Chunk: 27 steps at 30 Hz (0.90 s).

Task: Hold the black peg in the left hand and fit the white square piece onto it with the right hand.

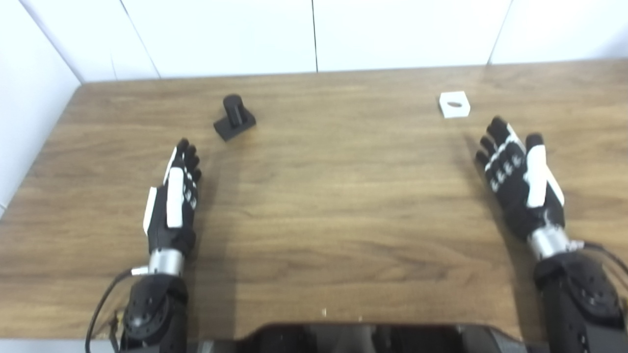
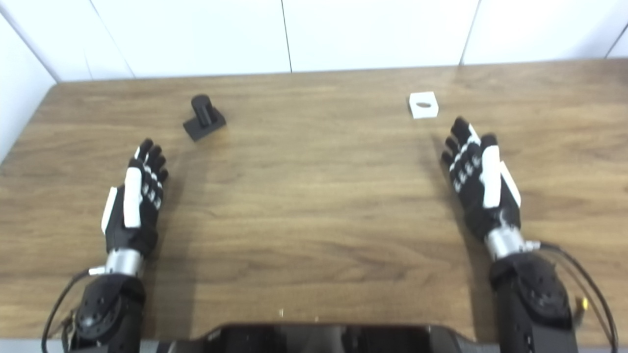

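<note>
The black peg (image 1: 234,117), a short round post on a square base, stands on the wooden table (image 1: 333,196) at the back left. A white square piece (image 1: 454,104) with an oval hole in its top lies at the back right. My left hand (image 1: 175,198) is open, fingers stretched forward, a little nearer than the peg and to its left, holding nothing. On the other side my right hand (image 1: 520,179) is open too, just in front of and to the right of the white piece, apart from it.
White wall panels (image 1: 314,34) close off the table's far edge and its left side. A dark part of the robot's body (image 1: 363,338) shows at the near edge. Cables hang by both wrists.
</note>
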### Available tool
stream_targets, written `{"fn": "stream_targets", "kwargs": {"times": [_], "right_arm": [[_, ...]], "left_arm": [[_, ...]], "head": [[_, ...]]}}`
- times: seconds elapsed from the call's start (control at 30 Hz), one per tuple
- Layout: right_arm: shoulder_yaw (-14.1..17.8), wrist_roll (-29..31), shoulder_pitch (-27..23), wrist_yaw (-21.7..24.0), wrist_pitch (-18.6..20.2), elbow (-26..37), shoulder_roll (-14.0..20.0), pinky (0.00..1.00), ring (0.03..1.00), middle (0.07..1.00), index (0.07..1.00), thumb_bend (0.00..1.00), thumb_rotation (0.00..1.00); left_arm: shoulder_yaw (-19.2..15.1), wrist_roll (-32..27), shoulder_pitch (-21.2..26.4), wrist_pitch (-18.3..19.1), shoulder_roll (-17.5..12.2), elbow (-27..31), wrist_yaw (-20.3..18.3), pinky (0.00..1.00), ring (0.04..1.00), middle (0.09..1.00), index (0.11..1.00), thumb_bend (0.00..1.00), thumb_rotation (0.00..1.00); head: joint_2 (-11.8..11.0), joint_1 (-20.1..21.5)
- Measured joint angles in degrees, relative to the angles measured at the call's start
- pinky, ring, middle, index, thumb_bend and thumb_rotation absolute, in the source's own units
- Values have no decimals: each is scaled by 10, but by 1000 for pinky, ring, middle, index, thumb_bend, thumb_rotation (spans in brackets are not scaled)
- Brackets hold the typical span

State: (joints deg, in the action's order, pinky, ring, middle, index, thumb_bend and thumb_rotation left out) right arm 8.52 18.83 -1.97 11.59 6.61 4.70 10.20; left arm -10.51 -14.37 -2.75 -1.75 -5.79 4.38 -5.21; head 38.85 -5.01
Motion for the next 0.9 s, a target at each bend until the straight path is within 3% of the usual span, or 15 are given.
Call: {"fn": "stream_targets", "kwargs": {"times": [0.13,0.4,0.9], "right_arm": [[-3,-4,-5,0,-15,-10,0,1000,1000,1000,978,557,1000],[-6,-2,-14,10,-52,-27,1,1000,1000,1000,986,577,1000],[-9,-2,-23,21,-68,-38,2,1000,1000,1000,983,573,1000]], "left_arm": [[-7,-17,17,-38,-1,-24,-6,1000,1000,984,975,503,872],[-7,-18,25,-63,-2,-37,-15,1000,1000,992,969,476,920],[-4,2,24,-59,-3,-35,-13,1000,1000,997,978,404,945]], "head": [[-31,1],[-56,4],[-54,2]]}}
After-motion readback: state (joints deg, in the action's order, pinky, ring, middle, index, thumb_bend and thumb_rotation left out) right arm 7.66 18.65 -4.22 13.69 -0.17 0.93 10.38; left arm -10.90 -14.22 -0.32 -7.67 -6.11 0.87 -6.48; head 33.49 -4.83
